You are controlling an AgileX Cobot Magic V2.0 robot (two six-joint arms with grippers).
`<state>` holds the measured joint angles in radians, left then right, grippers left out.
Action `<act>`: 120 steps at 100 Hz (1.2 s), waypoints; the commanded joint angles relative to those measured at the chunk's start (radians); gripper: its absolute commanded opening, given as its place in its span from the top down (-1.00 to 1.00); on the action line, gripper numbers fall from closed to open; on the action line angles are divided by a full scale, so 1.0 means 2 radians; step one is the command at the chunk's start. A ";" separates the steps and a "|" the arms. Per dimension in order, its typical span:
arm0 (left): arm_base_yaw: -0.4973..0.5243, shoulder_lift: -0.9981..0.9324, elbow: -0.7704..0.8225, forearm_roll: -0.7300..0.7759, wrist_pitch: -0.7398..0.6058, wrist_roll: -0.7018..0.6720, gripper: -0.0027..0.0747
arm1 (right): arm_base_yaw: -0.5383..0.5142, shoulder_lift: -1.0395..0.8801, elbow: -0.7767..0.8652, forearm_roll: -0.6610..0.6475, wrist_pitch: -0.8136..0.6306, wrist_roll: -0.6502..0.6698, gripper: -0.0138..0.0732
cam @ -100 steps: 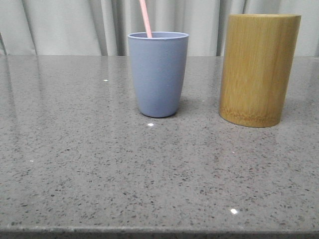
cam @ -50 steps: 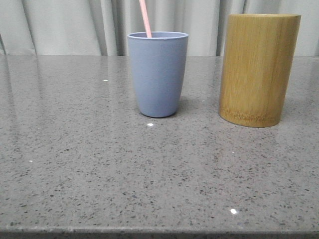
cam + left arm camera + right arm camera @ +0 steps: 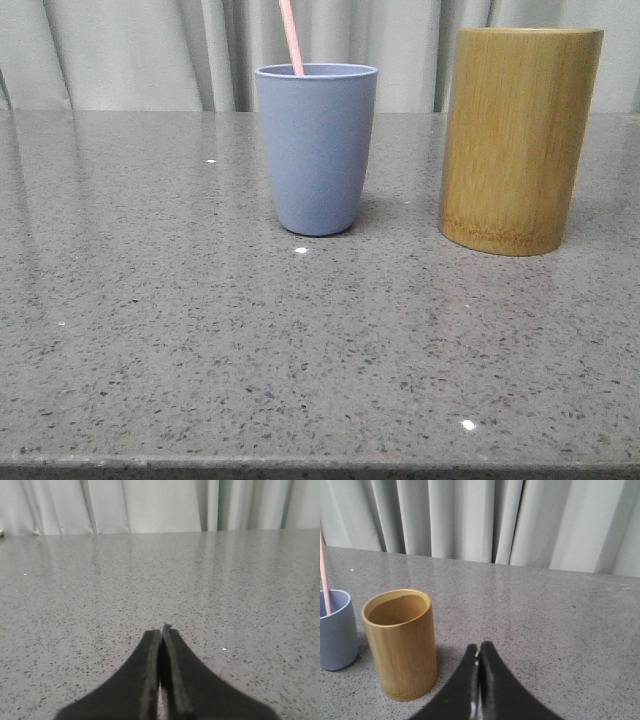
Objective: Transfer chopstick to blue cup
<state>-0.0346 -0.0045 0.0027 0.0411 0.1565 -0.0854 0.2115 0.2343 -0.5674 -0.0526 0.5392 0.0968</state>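
A pale pink chopstick (image 3: 291, 37) stands in the blue cup (image 3: 317, 150) at the table's middle and leans left; its top runs out of view. The cup (image 3: 335, 630) and the chopstick (image 3: 324, 575) also show in the right wrist view. The tan bamboo cylinder (image 3: 519, 140) stands to the cup's right; in the right wrist view (image 3: 401, 642) its inside looks empty. My right gripper (image 3: 479, 650) is shut and empty, near the bamboo cylinder and apart from it. My left gripper (image 3: 161, 631) is shut and empty over bare table. Neither gripper shows in the front view.
The grey speckled stone table (image 3: 200, 330) runs to a front edge at the bottom of the front view. Pale curtains (image 3: 130, 50) hang behind the table's far edge.
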 commanded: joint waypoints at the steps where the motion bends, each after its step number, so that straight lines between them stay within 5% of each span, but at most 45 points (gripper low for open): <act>1: 0.001 -0.018 0.004 -0.005 -0.041 0.001 0.98 | -0.003 0.006 -0.013 -0.006 -0.040 -0.001 0.84; 89: 0.001 -0.018 0.004 -0.005 -0.041 0.001 0.98 | -0.003 0.006 -0.011 -0.006 -0.041 -0.001 0.84; 120: 0.001 -0.018 0.004 -0.005 -0.041 0.001 0.98 | -0.003 0.005 0.043 -0.012 -0.093 -0.001 0.84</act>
<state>-0.0346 -0.0045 0.0027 0.0411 0.1565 -0.0854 0.2115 0.2343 -0.4875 -0.0593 0.4830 0.0968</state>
